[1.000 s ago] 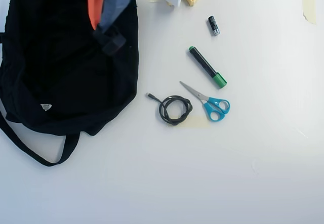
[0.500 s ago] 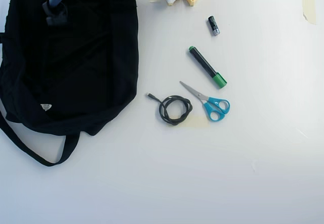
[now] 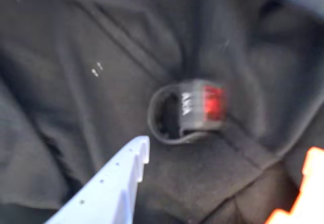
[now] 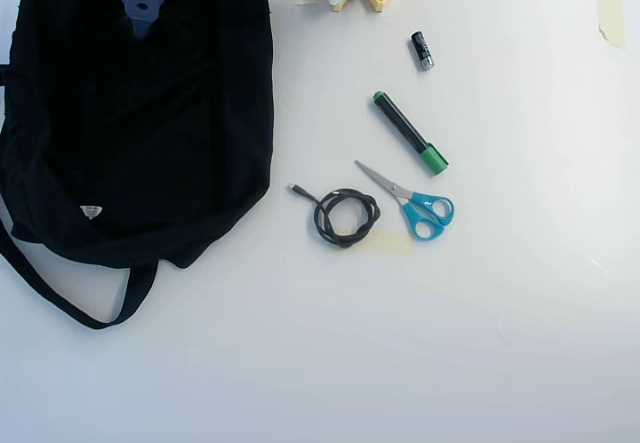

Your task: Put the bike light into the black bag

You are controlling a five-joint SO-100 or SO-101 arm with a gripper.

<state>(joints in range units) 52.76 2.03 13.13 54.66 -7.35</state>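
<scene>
Well, you look almost done with this job. In the wrist view the small black bike light with its round ring strap and red lens [image 3: 190, 112] lies on soft dark cloth, and I judge that cloth to be the inside of the big soft black fabric bag [image 4: 190, 133]. The picture is a bit blurry, but the light sits by itself in a fold, with nothing holding it. Your gripper [image 3: 228, 181] hangs just above it with its fingers spread apart and empty: the pale blue finger [image 3: 114, 183] is on one side, the orange finger [image 3: 304, 193] is on the other, and neither one touches the light. From above, you can only see a bit of the arm at the top edge of the bag, and the light itself does not show there. So the light seems to be in the bag already, and all that is left is to lift your arm out and away. The other things stay outside on the white table [image 4: 400, 343]: the coiled black cable [image 4: 343, 215], the blue-handled scissors [image 4: 418, 203], the black marker with a green cap [image 4: 409, 132], and the small black cylinder with a silver end [image 4: 422, 50].
</scene>
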